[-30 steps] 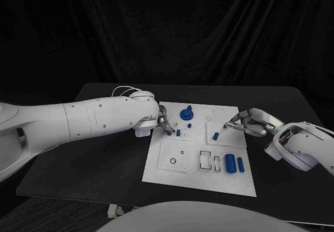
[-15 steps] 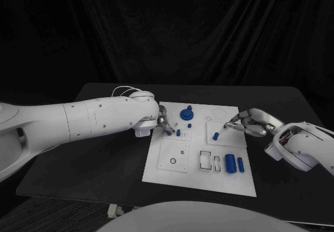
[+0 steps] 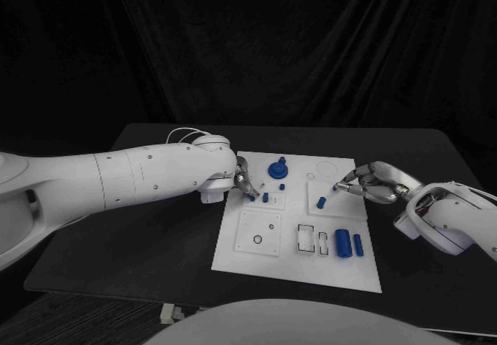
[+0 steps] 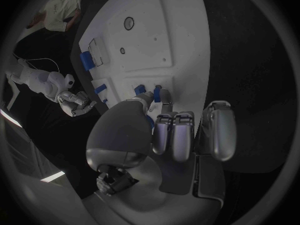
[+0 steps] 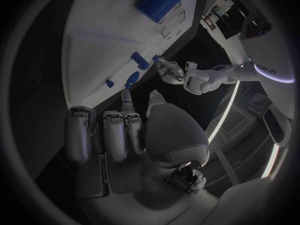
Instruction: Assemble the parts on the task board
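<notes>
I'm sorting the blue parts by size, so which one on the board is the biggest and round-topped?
The round blue part at the far edge of the task board, just beyond the left hand. The other blue parts are slim pegs and oblong blocks.

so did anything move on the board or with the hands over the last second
Nothing visibly changed. The left hand stays at the task board's far left part, fingers by a small blue part. The right hand stays at the board's right edge with nothing at its fingertips. The other blue parts lie where they were.
</notes>
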Controlling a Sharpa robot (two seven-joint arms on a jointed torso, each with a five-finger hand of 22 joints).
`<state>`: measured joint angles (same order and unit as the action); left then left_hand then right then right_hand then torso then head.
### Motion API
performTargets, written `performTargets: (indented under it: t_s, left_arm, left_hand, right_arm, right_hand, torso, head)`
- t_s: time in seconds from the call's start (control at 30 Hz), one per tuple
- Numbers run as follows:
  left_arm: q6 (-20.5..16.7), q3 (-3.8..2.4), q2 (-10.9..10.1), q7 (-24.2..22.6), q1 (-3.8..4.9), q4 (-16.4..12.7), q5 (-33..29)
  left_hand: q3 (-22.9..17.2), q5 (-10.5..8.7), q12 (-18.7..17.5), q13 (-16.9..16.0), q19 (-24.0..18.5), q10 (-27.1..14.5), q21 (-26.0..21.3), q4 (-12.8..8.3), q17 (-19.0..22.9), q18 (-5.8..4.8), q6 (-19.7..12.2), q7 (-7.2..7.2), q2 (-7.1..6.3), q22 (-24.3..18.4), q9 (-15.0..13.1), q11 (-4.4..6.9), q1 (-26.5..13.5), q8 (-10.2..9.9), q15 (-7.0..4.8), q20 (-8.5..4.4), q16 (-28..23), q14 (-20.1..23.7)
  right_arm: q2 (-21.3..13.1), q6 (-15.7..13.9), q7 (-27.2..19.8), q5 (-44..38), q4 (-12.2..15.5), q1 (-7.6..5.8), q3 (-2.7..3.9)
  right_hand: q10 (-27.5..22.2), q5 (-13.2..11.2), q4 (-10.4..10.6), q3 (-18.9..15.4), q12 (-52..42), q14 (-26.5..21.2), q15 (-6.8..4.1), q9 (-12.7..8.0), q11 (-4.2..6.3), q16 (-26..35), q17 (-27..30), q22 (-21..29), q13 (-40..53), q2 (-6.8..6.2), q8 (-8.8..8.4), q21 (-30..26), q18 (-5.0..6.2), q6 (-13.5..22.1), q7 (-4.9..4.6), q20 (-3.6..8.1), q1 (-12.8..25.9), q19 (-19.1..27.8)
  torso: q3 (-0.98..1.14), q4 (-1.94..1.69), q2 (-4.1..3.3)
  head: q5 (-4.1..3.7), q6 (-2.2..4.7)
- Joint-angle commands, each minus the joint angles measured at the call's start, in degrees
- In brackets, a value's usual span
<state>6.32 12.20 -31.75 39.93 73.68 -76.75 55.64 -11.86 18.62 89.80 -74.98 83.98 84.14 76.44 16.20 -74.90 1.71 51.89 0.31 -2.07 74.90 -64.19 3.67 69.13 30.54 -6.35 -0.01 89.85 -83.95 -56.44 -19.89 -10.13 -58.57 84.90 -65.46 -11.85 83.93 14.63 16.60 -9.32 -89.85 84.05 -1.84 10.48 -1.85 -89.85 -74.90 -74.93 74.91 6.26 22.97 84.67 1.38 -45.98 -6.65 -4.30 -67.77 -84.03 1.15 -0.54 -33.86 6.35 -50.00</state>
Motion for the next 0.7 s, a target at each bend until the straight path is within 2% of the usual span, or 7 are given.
performTargets:
  t_s: [0.03,0.17,0.47,0.7]
  left_arm:
    - [0.2,-0.05,0.2,-1.3,-0.11,0.0,-0.3]
    - [0.1,-0.05,0.3,-1.5,-0.11,0.1,-0.3]
    - [0.1,-0.05,0.4,-1.3,-0.12,0.1,-0.3]
    - [0.9,-0.05,0.4,-0.6,-0.13,0.0,-0.3]
  left_hand:
    - [-1.0,2.46,-0.3,-14.6,3.4,5.5,-0.2,-0.2,-15.1,0.76,0.1,0.11,-0.32,11.8,1.2,0.03,1.1,-1.4,-0.25,-0.18,0.1,-6.1]
    - [-1.7,3.57,-0.4,-14.5,3.3,5.5,-0.3,-0.4,-15.1,0.76,0.3,0.25,-0.62,11.8,2.5,-0.08,1.8,-2.8,-0.16,-0.11,0.1,-6.1]
    - [-2.0,3.87,-0.4,-14.5,3.3,5.5,-0.3,-0.5,-15.1,0.76,0.4,0.33,-0.76,11.8,3.0,-0.12,2.0,-3.4,-0.12,-0.08,0.1,-6.1]
    - [-1.9,2.35,-0.4,-14.5,3.3,5.5,-0.4,-0.1,-15.1,0.77,0.9,0.56,-1.18,11.8,4.0,-0.31,1.6,-4.4,0.01,0.03,0.1,-6.1]
  right_arm:
    - [0.0,0.3,0.6,0.0,0.0,0.17,0.02]
    - [0.0,0.4,0.6,0.0,0.0,0.18,0.02]
    - [0.0,0.4,0.6,0.0,0.0,0.21,0.02]
    - [-0.1,0.4,0.6,0.0,0.0,0.21,0.02]
  right_hand:
    - [6.1,0.2,-0.2,-0.2,-0.2,6.0,0.33,0.1,-0.48,-0.1,-15.1,-12.9,15.1,0.2,-0.02,-0.3,0.29,0.2,-0.18,-0.41,-0.4,-2.9]
    - [6.1,0.3,-0.2,-0.2,-0.2,6.0,0.33,0.1,-0.49,-0.1,-15.1,-12.8,15.1,0.21,-0.03,-0.4,0.29,0.3,-0.19,-0.41,-0.5,-2.9]
    - [6.1,0.3,-0.2,-0.2,-0.2,6.0,0.33,0.1,-0.49,-0.1,-15.1,-12.8,15.1,0.21,-0.03,-0.4,0.29,0.3,-0.19,-0.41,-0.5,-2.9]
    - [6.1,0.3,-0.2,-0.2,-0.2,6.0,0.33,0.1,-0.49,-0.1,-15.1,-12.8,15.1,0.21,-0.03,-0.4,0.29,0.3,-0.19,-0.41,-0.5,-2.9]
  torso:
    - [-0.01,0.01,-0.01]
    - [0.0,0.0,-0.01]
    - [-0.01,0.02,-0.01]
    - [0.0,0.02,0.02]
  head:
    - [-0.05,0.0]
    - [-0.02,0.0]
    - [0.02,0.0]
    - [-0.01,0.0]
